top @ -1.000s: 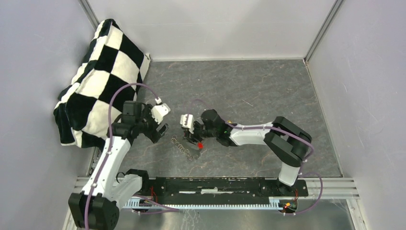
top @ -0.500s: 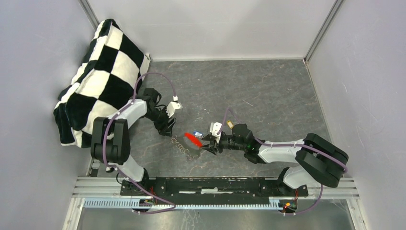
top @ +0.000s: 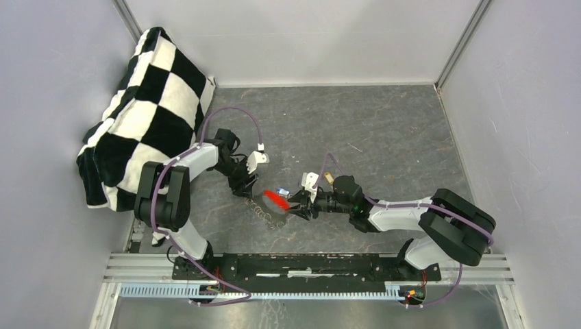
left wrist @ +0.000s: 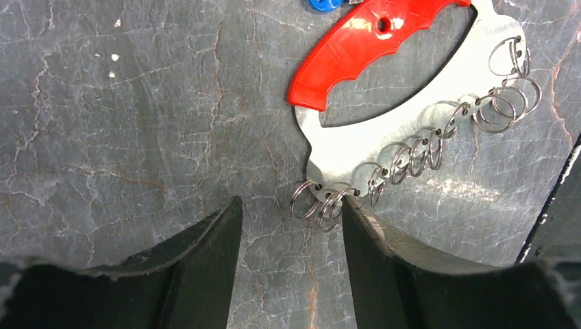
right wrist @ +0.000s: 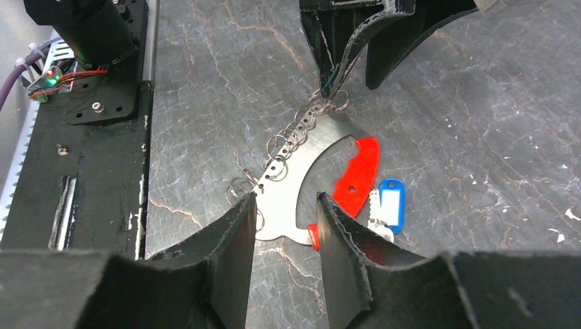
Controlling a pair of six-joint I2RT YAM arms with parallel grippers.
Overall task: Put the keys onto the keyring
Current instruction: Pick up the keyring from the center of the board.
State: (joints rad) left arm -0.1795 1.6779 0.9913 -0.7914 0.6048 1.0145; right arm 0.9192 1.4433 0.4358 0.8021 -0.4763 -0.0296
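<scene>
Looking at the worktop point(left wrist: 123, 137), you have the keyring point(left wrist: 356, 147) lying flat on it between your 2 arms. It is a steel crescent with a red grip point(left wrist: 363, 48) across its inner side and a row of split rings point(left wrist: 411, 154) threaded through holes along its outer curve.

From the top camera its long axis runs on a diagonal, far-left tip to near-right tip. The ringed curve bows toward the arm bases and the red grip sits on the far side.

Your left end effector point(left wrist: 290, 205) is at the far-left tip with its jaws apart at a middling width. There is bare stone between them, and the last 2 rings are right at the fingertips.

Your right end effector point(right wrist: 286, 199) is at the opposite tip, fingers close on either side of the plate's end, which fills the narrow gap. Whether they pinch it, I cannot tell.

The blue-capped key point(right wrist: 390, 203) lies flat just beside the red grip, on its far side, outside both sets of jaws.
</scene>
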